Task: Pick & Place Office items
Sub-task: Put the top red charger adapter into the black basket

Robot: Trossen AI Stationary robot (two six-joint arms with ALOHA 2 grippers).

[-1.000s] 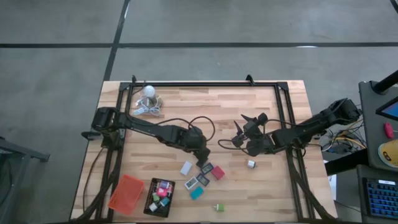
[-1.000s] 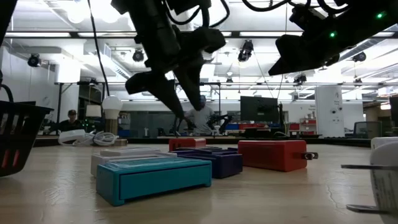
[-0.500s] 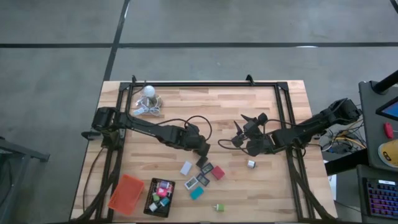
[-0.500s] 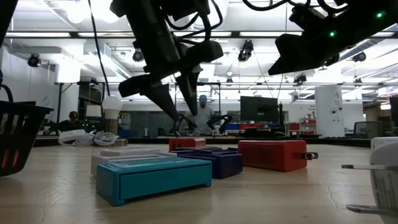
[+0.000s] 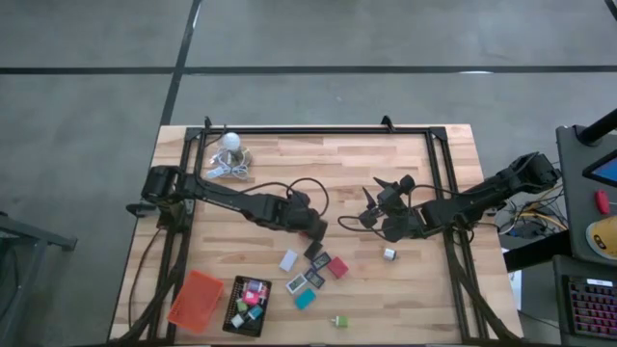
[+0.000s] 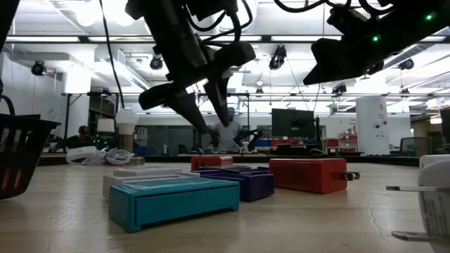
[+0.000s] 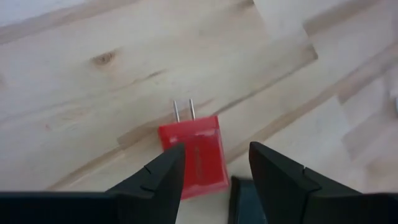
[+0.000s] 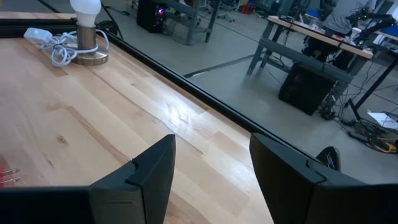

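Small blocky pieces lie flat near the table's middle in the high view: white (image 5: 288, 260), black (image 5: 313, 251), purple (image 5: 321, 262), red (image 5: 337, 268), teal (image 5: 305, 300), green (image 5: 339, 321), and a white plug (image 5: 389, 254). My left gripper (image 5: 312, 231) hovers open just far-left of this cluster. In its wrist view the open left gripper (image 7: 214, 163) has the red plug block (image 7: 199, 155) beyond its fingers, prongs pointing away. In the low view the left gripper (image 6: 204, 112) is above the pieces. My right gripper (image 5: 371, 218) waits open near the table's middle right, also open in its wrist view (image 8: 211, 168).
An orange tray (image 5: 196, 299) and a black tray (image 5: 247, 306) holding several pieces sit at the near left edge. A white bulb on a base with a coiled cord (image 5: 229, 156) stands at the far left. A black frame (image 5: 318, 130) borders the table.
My left gripper has drawn back a little toward the table's far edge and has stayed open above the pieces. The pieces have not moved.
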